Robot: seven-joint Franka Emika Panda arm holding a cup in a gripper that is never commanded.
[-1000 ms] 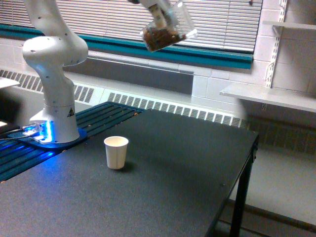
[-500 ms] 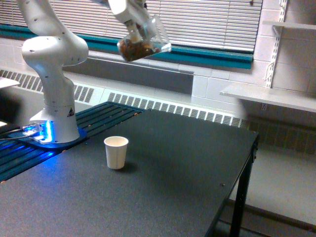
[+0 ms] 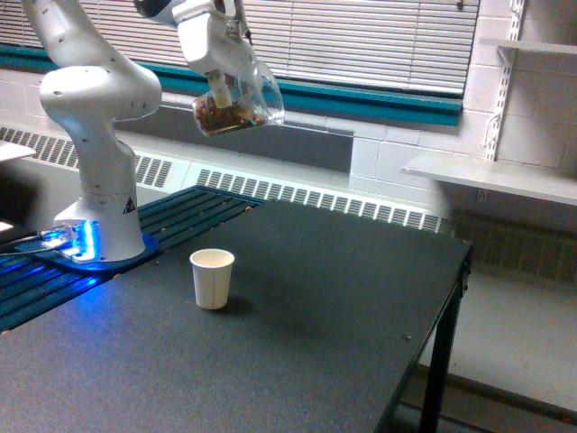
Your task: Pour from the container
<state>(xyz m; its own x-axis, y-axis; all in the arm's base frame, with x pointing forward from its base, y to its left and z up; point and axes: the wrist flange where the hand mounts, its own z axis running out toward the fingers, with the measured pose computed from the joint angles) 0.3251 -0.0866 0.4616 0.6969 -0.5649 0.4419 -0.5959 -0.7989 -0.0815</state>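
- Container (image 3: 239, 99): clear cup, upper left of frame, held in the air and tilted, well above the bench (image 3: 297, 361).
- Brown nut-like bits sit low inside it; loose load, likely to shift and tumble out all at once when tipped.
- Looks light, rigid, thin-walled; smooth sides probably slippery, so a firm squeeze on the side wall near the upper half seems best.
- Gripper (image 3: 219, 83): jaws clamped on the container wall, exact contact hard to see.
- White paper cup (image 3: 212, 278): upright on the bench, lower left of centre, light, easy to knock over.
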